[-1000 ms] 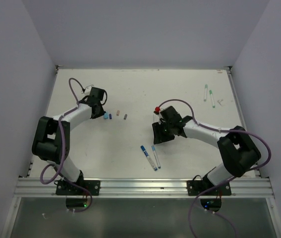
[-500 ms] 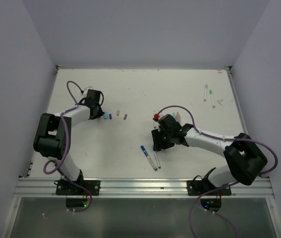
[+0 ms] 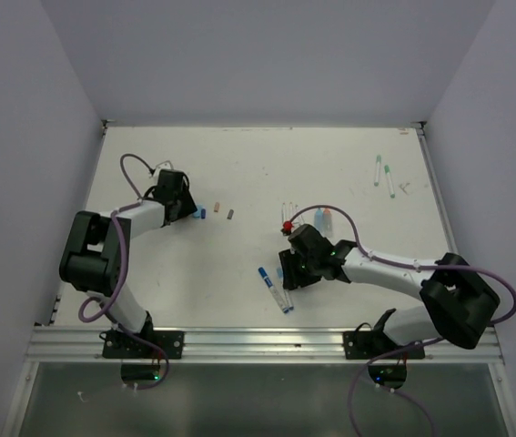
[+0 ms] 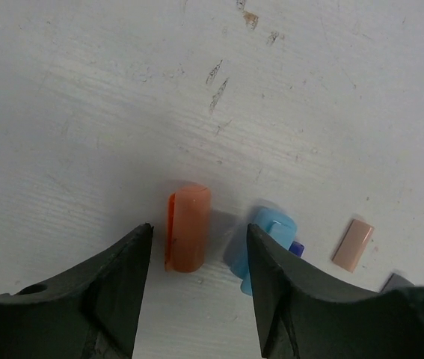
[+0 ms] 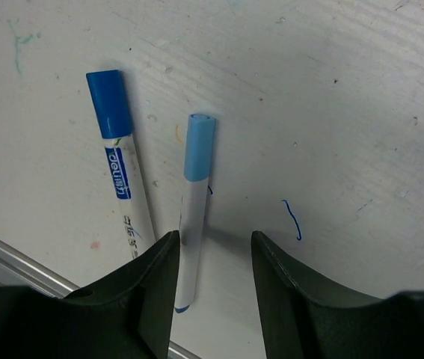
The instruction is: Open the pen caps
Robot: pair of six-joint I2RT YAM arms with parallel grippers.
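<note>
In the left wrist view my left gripper (image 4: pixel 199 233) is open low over the table, and an orange cap (image 4: pixel 188 228) lies loose between its fingers. A light blue cap (image 4: pixel 265 239) lies under the right finger's tip, with a dark blue cap (image 4: pixel 295 249) behind it. In the right wrist view my right gripper (image 5: pixel 213 243) is open over a light-blue-capped pen (image 5: pixel 191 224), which lies beside its left finger. A dark-blue-capped pen (image 5: pixel 126 187) lies left of that. From above, the left gripper (image 3: pixel 187 210) is at the caps and the right gripper (image 3: pixel 287 270) at the two pens (image 3: pixel 278 291).
A tan piece (image 4: pixel 353 245) and a grey one (image 4: pixel 397 282) lie right of the caps. Two green-ended pens (image 3: pixel 383 175) lie at the back right. Thin pens with a blue (image 3: pixel 317 217) and an orange end (image 3: pixel 327 216) lie behind the right arm. The metal table rail (image 3: pixel 267 342) runs close below the pens.
My right gripper has moved toward the near edge and down to the two capped pens, uncovering the pens behind it. My left gripper has shifted only slightly at the caps.
</note>
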